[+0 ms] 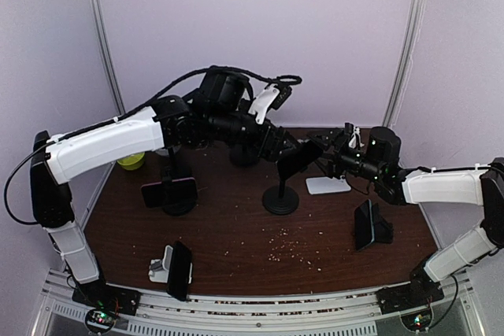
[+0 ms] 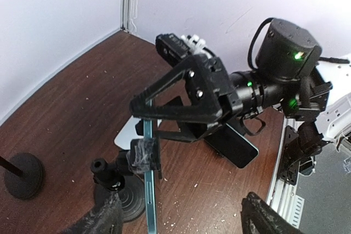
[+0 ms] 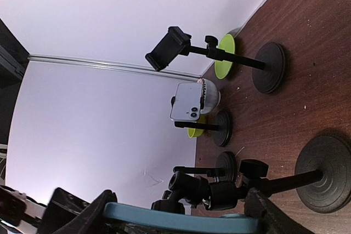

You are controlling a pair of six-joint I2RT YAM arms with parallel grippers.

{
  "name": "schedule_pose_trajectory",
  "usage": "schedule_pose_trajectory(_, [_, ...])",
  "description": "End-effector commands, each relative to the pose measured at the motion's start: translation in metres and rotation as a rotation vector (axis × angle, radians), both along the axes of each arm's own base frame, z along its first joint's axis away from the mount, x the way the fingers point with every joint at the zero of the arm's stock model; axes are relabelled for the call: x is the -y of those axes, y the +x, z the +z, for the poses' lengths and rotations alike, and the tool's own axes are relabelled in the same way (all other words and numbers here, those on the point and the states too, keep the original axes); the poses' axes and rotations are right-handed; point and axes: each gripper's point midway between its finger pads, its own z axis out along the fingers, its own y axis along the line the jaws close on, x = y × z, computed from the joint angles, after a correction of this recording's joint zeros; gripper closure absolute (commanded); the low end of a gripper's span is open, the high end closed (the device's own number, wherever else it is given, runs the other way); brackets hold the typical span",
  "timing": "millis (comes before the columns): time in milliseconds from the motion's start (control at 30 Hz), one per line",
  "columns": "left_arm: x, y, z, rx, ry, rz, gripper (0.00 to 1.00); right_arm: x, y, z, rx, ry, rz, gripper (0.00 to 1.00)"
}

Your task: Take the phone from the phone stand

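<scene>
A teal-edged phone (image 1: 293,161) is clamped upright in a black phone stand (image 1: 280,198) at the table's middle. In the left wrist view the phone (image 2: 148,201) shows edge-on in the stand's clamp (image 2: 140,156). My right gripper (image 1: 319,155) comes in from the right and grips the phone's top end; its fingers (image 2: 184,100) show there. In the right wrist view the phone's edge (image 3: 181,217) spans between my fingers, above the stand's joint (image 3: 219,193). My left gripper (image 2: 181,215) is open and empty, hovering over the phone and stand.
A second stand with a phone (image 1: 175,191) stands at left, a phone in a white holder (image 1: 179,269) at front left, a black holder (image 1: 370,226) at right. A green bowl (image 1: 130,161) and a white slab (image 1: 327,185) lie farther back.
</scene>
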Motion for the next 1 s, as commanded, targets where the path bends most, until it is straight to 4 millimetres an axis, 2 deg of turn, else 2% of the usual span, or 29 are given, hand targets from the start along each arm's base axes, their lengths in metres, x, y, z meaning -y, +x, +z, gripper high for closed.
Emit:
schedule_pose_trajectory(0, [-0.003,0.001,0.028,0.032,0.037,-0.024,0.23,-0.006,-0.002,-0.001,0.063,-0.054,0.035,0.52])
schedule_pose_trajectory(100, [0.003,0.012,0.015,0.004,0.089,-0.021,0.22,-0.007,-0.003,-0.001,0.074,-0.065,0.047,0.53])
schedule_pose_trajectory(167, [0.006,0.018,0.013,-0.02,0.105,-0.024,0.22,-0.008,-0.004,-0.001,0.082,-0.072,0.057,0.53])
schedule_pose_trajectory(333, [0.014,0.026,0.001,-0.061,0.115,-0.041,0.21,-0.01,-0.006,-0.003,0.091,-0.078,0.077,0.53])
schedule_pose_trajectory(567, [0.021,0.036,-0.027,-0.096,0.154,-0.032,0.23,-0.012,-0.009,-0.002,0.108,-0.094,0.095,0.55])
schedule_pose_trajectory(733, [0.03,0.036,-0.031,-0.115,0.131,-0.049,0.28,-0.012,-0.009,-0.002,0.116,-0.111,0.099,0.56])
schedule_pose_trajectory(967, [0.035,0.037,-0.024,-0.116,0.093,-0.052,0.29,-0.014,-0.009,-0.003,0.121,-0.139,0.108,0.58])
